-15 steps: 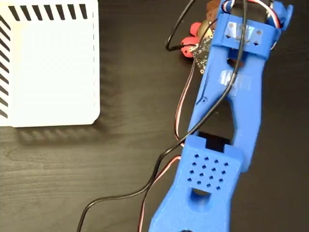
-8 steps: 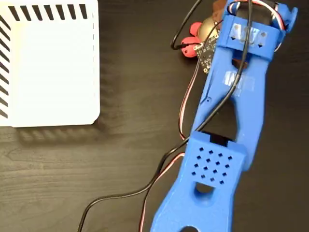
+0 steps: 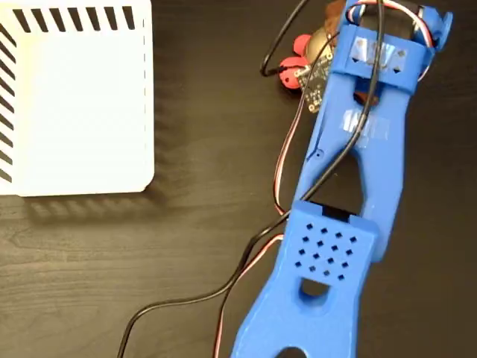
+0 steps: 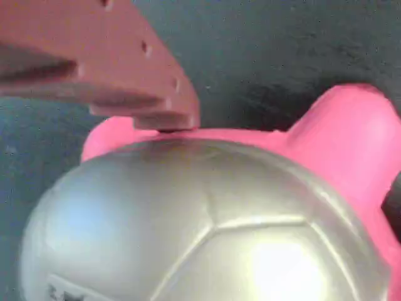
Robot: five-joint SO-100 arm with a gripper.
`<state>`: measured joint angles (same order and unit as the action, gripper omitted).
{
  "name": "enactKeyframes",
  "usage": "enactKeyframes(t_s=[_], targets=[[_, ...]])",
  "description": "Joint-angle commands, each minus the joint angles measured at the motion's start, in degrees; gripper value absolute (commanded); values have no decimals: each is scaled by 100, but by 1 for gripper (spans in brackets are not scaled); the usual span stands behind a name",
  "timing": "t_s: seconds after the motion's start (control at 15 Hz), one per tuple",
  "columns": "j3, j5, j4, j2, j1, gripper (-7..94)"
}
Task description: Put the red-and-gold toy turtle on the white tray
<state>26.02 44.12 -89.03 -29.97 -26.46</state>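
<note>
The red-and-gold toy turtle (image 3: 302,46) lies on the dark table at the top, right of centre, half hidden under the blue arm's wrist. Its coral-red limbs poke out to the left in the fixed view. In the wrist view its shiny shell (image 4: 207,226) fills the lower frame, with pink-red limbs (image 4: 351,144) behind. My gripper (image 3: 333,19) is right over it. One brown finger (image 4: 125,69) touches the turtle's far side; the other finger is out of sight. The white tray (image 3: 74,97) sits at the top left, far from the turtle.
The blue arm (image 3: 350,186) runs from the bottom centre to the top right. Black and red-white cables (image 3: 246,261) trail across the dark wooden table between arm and tray.
The arm's wrist swayed slightly right, then back left. The turtle has stayed in the same spot on the table.
</note>
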Motion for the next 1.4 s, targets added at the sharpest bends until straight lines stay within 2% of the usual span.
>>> enactKeyframes(t_s=[0.0, 0.2, 0.4, 0.53, 0.87, 0.93, 1.13, 1.33], targets=[[-167, 26, -9, -229, -35, 59], [-44, 0, 26, -202, 9, 59], [-35, 0, 62, -193, 26, 53], [-62, 9, 79, -185, 44, 42], [-88, -141, 229, -185, 35, 3], [-70, -149, 255, -193, 35, 0], [79, -264, 255, -334, 18, 0], [633, -703, 246, -1143, -9, 0]])
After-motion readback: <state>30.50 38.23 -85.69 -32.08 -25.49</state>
